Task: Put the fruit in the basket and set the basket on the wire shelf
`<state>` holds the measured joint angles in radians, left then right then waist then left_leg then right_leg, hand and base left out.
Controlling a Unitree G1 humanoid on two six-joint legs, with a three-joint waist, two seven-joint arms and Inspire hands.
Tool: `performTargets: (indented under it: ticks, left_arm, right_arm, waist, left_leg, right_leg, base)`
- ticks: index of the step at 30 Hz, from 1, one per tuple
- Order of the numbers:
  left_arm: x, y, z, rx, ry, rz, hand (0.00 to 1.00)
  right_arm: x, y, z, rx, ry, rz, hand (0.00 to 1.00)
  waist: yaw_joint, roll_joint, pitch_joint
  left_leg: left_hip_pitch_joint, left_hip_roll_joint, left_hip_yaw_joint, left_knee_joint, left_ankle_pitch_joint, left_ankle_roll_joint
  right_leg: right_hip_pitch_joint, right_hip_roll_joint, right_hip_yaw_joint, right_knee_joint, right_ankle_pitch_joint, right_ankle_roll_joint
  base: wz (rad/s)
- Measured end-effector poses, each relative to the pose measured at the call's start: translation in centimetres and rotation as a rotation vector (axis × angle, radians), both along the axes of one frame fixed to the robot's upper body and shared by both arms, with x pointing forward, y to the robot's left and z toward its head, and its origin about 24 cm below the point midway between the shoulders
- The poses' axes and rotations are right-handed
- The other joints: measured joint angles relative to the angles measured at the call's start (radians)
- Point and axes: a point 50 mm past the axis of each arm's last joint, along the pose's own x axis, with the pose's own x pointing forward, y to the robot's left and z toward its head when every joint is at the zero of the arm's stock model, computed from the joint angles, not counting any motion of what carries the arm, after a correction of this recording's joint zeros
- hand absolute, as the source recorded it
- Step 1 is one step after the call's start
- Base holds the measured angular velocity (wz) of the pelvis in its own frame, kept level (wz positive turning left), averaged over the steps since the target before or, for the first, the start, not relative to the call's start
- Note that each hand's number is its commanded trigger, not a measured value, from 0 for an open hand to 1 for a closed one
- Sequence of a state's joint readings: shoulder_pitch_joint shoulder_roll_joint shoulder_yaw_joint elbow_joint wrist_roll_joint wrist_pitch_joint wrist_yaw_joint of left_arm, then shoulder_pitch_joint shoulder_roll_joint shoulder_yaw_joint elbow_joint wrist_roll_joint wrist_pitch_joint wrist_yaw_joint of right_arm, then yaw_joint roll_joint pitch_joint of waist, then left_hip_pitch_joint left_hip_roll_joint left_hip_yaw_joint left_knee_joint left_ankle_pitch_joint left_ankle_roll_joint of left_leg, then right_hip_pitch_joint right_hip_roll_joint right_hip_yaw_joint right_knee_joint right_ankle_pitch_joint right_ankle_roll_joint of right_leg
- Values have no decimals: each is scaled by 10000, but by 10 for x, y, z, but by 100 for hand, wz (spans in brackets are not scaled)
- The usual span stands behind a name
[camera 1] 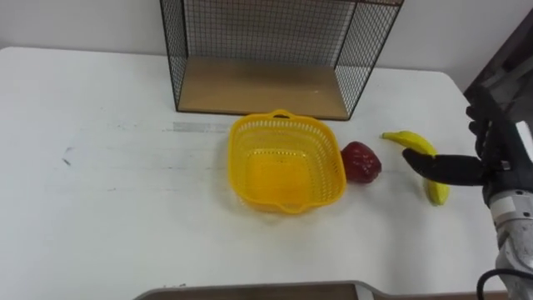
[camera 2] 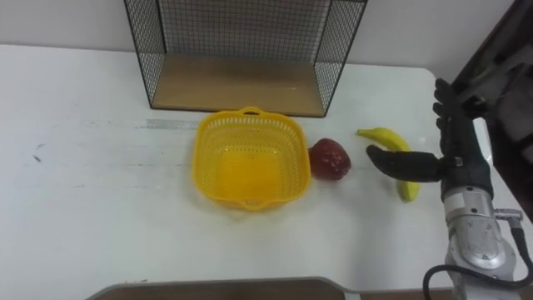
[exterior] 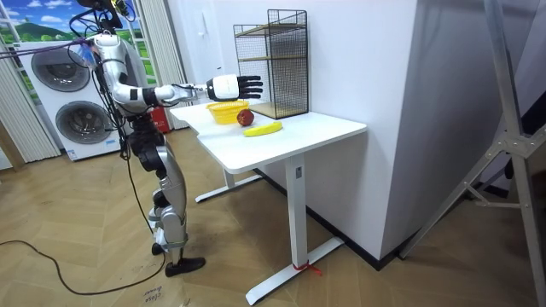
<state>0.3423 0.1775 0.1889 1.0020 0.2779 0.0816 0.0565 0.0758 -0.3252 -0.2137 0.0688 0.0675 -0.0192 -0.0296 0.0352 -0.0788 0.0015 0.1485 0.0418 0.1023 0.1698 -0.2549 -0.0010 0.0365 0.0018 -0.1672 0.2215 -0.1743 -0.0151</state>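
Note:
A yellow plastic basket [camera 1: 236, 158] with nothing in it stands in the middle of the white table [camera 1: 100, 208]. Just right of it lies a red fruit [camera 1: 360, 162], and further right a banana [camera 1: 412, 142]. My right hand [camera 1: 498, 146] comes in from the right, open, with straight fingers; its dark thumb reaches across the banana's middle. Whether the thumb touches the banana I cannot tell. In the room view the right hand [exterior: 235, 86] hovers above the fruit. Behind the basket stands the black wire shelf [camera 1: 266, 87] with a wooden floor.
The robot stands at the table's long side, right arm stretched forward. The table's right edge runs close behind the banana. Washing machines [exterior: 72, 102] stand behind the robot in the room view, and a wall sits past the shelf.

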Motion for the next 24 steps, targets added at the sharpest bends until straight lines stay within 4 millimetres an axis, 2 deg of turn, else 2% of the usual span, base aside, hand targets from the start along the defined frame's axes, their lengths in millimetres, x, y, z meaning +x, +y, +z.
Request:
performTargets:
  ticks: [10,13,16,24]
  left_arm:
    - [1,2,1,39,-11,-61,0]
    - [5,4,1,58,-25,-272,0]
    - [11,6,2,90,-125,-413,0]
    - [11,6,2,-56,-52,-634,0]
  right_arm:
    - [1,6,-3,-559,356,528,0]
    - [5,9,-10,-795,750,807,0]
    - [5,12,-13,-945,989,1057,0]
    - [6,18,-16,-1295,1240,1492,0]
  waist:
    - [8,-75,35]
    - [1,-99,39]
    - [45,-87,39]
    - [37,-26,19]
  left_leg:
    - [-26,-1,-1,1,0,0]
    - [-28,-1,-3,4,0,0]
    - [-30,-2,-4,4,0,0]
    - [-24,-1,-5,3,0,0]
  right_leg:
    - [-36,4,12,-5,-1,0]
    - [-33,10,22,-13,0,0]
    - [-31,10,21,-13,1,1]
    - [-21,15,23,-9,12,1]
  base:
    - [0]
    - [0]
    - [0]
    - [0]
